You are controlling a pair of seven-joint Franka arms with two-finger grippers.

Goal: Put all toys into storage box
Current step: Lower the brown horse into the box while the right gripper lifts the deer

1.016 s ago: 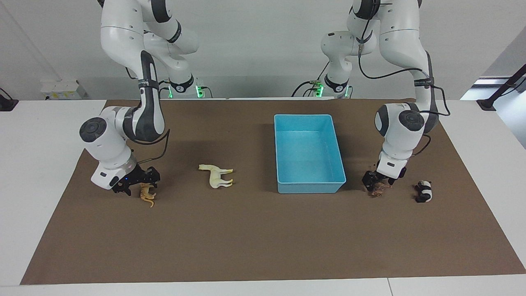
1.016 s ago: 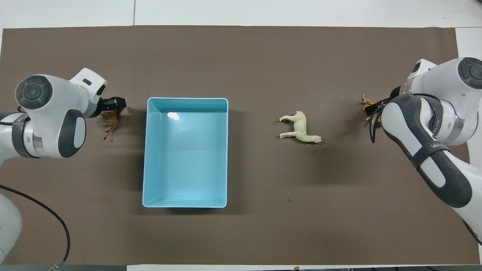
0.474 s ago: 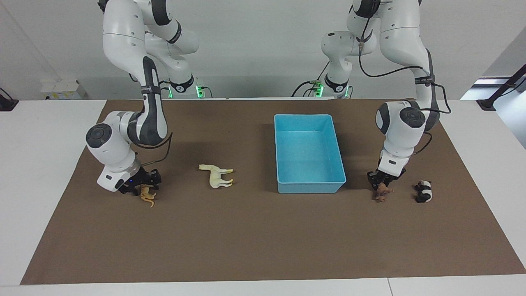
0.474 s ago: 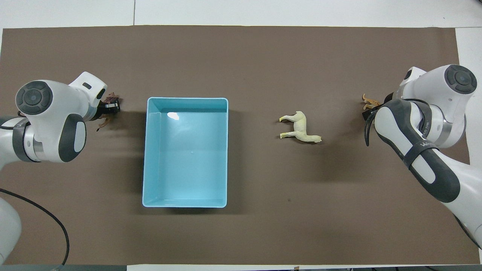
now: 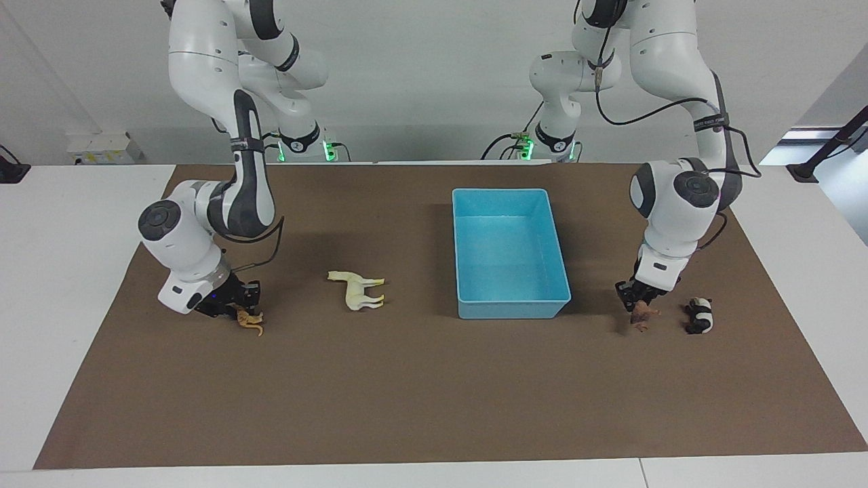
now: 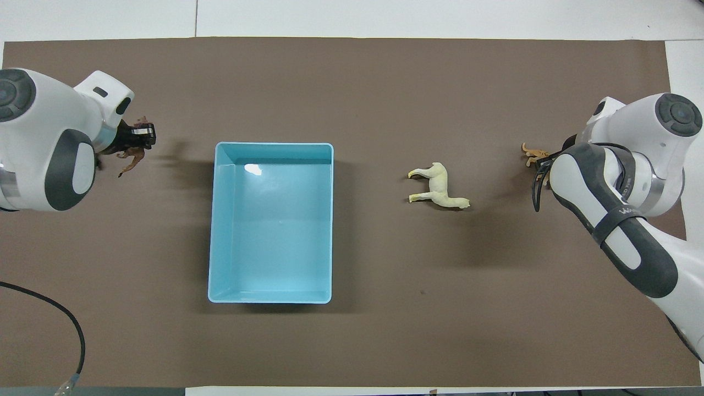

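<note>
Storage box (image 5: 512, 252): we see it empty on the brown mat (image 5: 434, 393) over the counter (image 5: 68, 224).
Horse (image 5: 358, 290): on its side, between box and right pincer.
Left pincer (image 5: 636, 295): clamped on the lion (image 5: 641, 314), lifted off the mat.
Panda (image 5: 700, 315): just beside the lion, on the mat.
Right pincer (image 5: 237, 303): gripping the tiger (image 5: 248, 320), at the right arm's end.

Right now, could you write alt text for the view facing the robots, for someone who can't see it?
Two white robot arms each grip a small toy animal just above a brown mat: the left gripper holds a brown lion beside a panda, the right gripper an orange tiger. Between them sit an empty blue storage box and a cream horse.
</note>
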